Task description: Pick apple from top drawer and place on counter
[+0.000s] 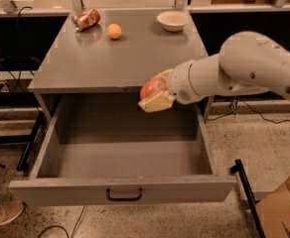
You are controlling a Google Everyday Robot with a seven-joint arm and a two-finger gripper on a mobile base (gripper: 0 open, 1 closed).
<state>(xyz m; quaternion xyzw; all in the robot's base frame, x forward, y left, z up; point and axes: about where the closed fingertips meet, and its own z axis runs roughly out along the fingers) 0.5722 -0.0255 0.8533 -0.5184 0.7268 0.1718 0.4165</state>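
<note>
- The gripper (155, 96) sits at the centre of the view. It hangs over the back of the open top drawer (125, 157), level with the front edge of the counter (110, 63).
- Its cream fingers (157, 102) are pinched on the apple (151, 89), one beneath the fruit and one curling over its top. The red-pink skin shows between them.
- The apple is therefore in the air, clear of the drawer floor and not yet resting on the counter. It sits at the 9 o'clock end of the gripper, and the white arm (244, 68) reaches in from 3 o'clock.
- The coming move turns on one relation: bare counter lies from 10 to 12 o'clock of the held apple, just past the counter's front lip. In my judgement the fruit has to travel up and back that way before it can be let go.
- The apple is round, so it has no long axis worth steering by. I cannot tell which way its stem points, because the fingers cover part of it.
- At the counter's far edge the tipped soda can (86, 20) lies at 11 o'clock, with the orange ball (114, 31) just beside it. The pale bowl (173, 20) is at 12 o'clock. All three are well apart from the near counter area.
- The drawer's dark handle (124, 196) sits at 6 o'clock on the front panel.
</note>
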